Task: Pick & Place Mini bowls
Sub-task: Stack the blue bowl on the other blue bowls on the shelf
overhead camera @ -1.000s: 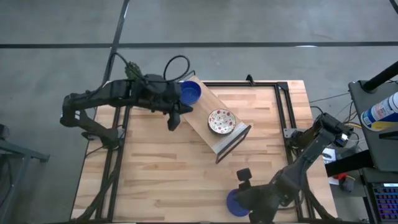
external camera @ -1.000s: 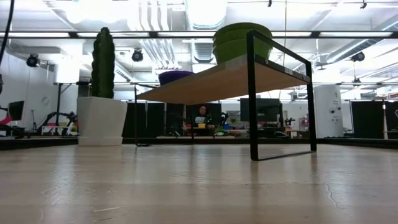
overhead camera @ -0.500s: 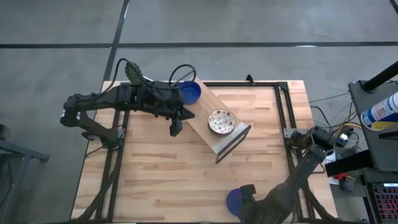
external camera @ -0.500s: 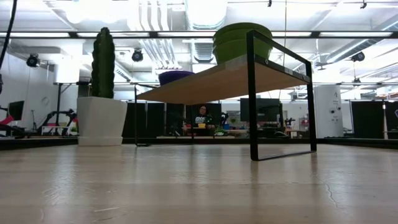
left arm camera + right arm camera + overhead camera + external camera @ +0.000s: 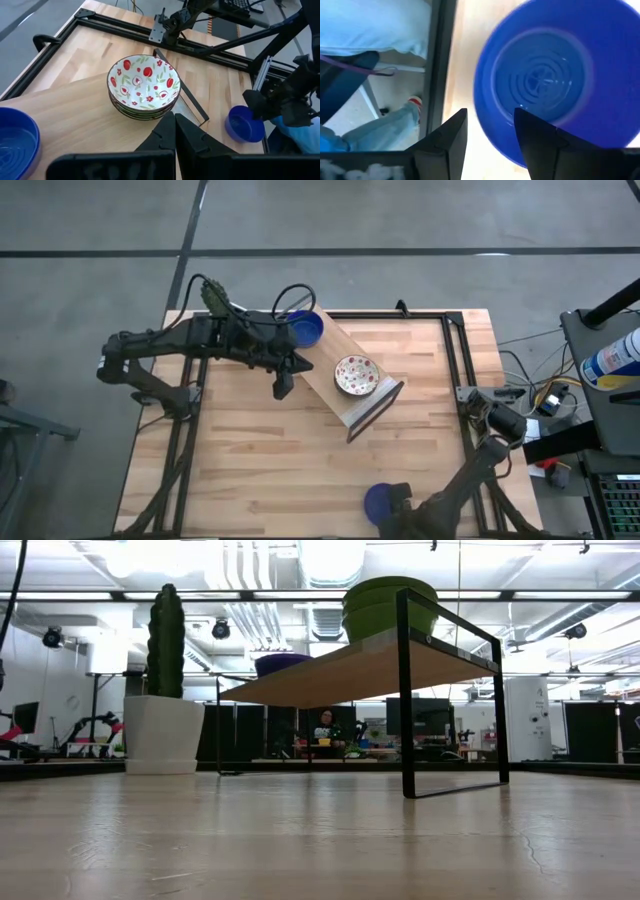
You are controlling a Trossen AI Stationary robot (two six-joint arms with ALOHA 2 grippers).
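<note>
A stack of cream bowls with red-and-green speckles (image 5: 356, 375) (image 5: 143, 87) rests on a slanted wooden shelf (image 5: 330, 350). One blue bowl (image 5: 305, 328) (image 5: 15, 145) sits on the shelf's far-left end. Another blue bowl (image 5: 378, 502) (image 5: 545, 80) (image 5: 245, 123) stands on the table at its near edge. My left gripper (image 5: 283, 380) (image 5: 175, 135) is shut and hovers by the shelf's left edge, pointing toward the speckled stack. My right gripper (image 5: 397, 498) (image 5: 490, 135) is open at the near blue bowl, one finger outside its rim, the other over its hollow. My right gripper comes from above at the rim of the near blue bowl (image 5: 492, 107). One finger (image 5: 447, 137) is outside the rim and one finger (image 5: 537, 137) is over the inside. I cannot tell whether either finger touches the bowl, which sits on the table.
A cactus in a white pot (image 5: 165, 690) (image 5: 210, 295) stands at the table's far-left corner. The black shelf frame (image 5: 405, 690) holds the shelf above the table. A black rail (image 5: 465, 380) runs along the right edge. Bare wood (image 5: 260, 460) lies near the table's middle and left.
My right gripper has moved toward the table's near edge and down onto the near blue bowl, its arm swinging outward. My left gripper has drawn slightly away from the far blue bowl, toward the near edge.
</note>
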